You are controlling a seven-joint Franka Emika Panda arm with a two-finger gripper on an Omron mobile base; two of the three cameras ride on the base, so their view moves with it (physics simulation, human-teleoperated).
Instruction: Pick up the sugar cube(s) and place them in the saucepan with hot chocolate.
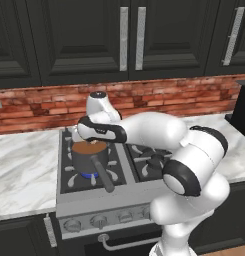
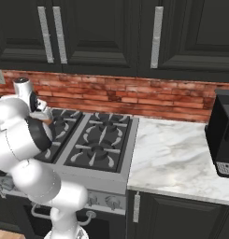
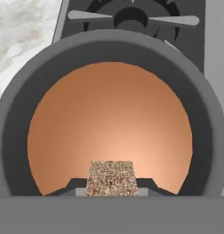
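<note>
Stove (image 1: pixel 139 165), saucepan (image 3: pixel 22 105), speckled brown cube (image 3: pixel 110 178) (gripped)

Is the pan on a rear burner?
No, the pan sits on the stove's front left burner, with its handle toward the knobs.

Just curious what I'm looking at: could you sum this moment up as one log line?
gripper: shut on brownish speckled sugar cube | position: above dark grey metal saucepan of orange-brown liquid | cube: not yet dropped

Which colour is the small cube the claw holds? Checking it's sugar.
Speckled brown; the small cube shows best in the hand view, over the orange-brown liquid.
</note>
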